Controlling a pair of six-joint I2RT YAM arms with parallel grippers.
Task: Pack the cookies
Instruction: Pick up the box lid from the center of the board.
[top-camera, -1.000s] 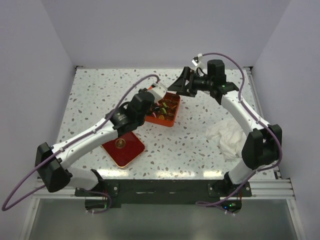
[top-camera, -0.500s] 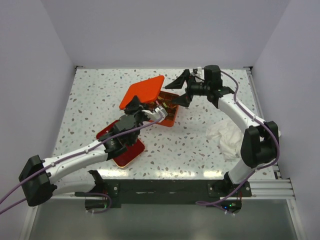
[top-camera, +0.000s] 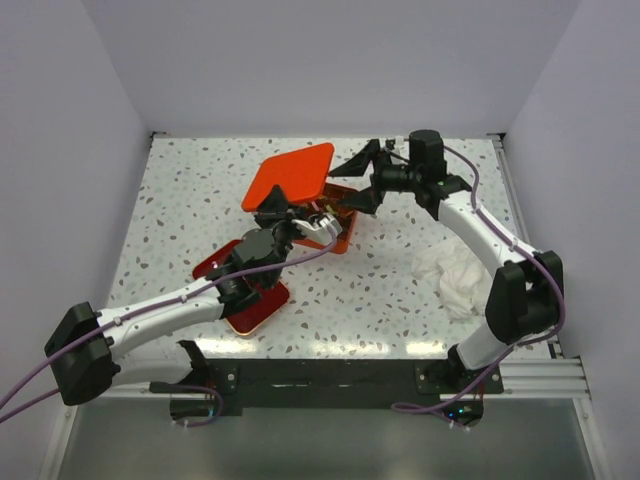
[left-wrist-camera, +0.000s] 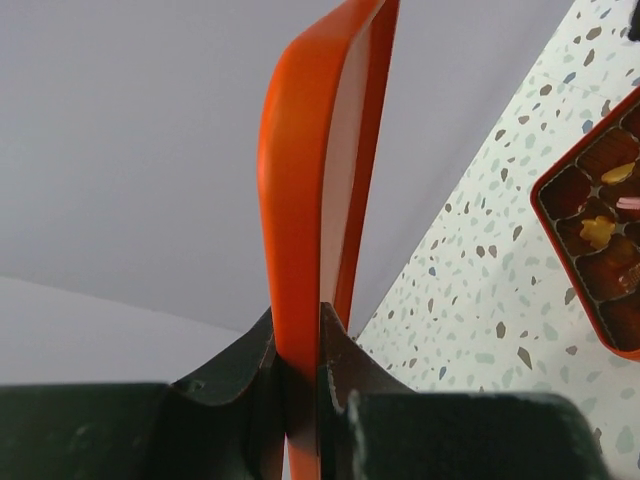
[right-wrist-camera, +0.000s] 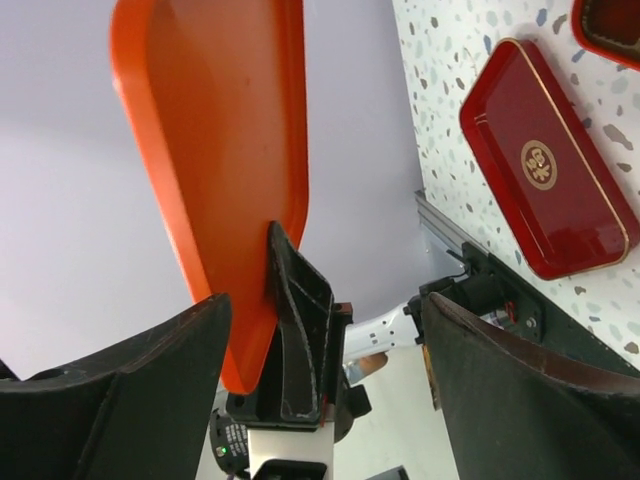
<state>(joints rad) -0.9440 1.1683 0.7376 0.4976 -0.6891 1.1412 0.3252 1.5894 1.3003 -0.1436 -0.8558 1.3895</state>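
Note:
My left gripper (top-camera: 273, 209) is shut on the lower corner of a flat orange cover (top-camera: 292, 178), which it holds up at a tilt above the table. In the left wrist view the jaws (left-wrist-camera: 298, 335) pinch the cover's rim (left-wrist-camera: 300, 200). Below and to the right lies the orange compartment box (left-wrist-camera: 585, 262) with cookies in it: a yellow one (left-wrist-camera: 598, 232) and a pink one (left-wrist-camera: 628, 203) show. From above, the box (top-camera: 343, 232) is mostly hidden by the cover and the gripper. My right gripper (top-camera: 358, 180) stands open beside the box's far right side, holding nothing.
A red tin lid (top-camera: 252, 298) with a gold emblem lies on the table under my left forearm; it also shows as the red lid (right-wrist-camera: 545, 170) in the right wrist view. A crumpled white cloth (top-camera: 450, 275) lies at the right. Walls close off three sides.
My left gripper has lifted the orange cover a little higher and turned it. The right gripper stayed open near the box.

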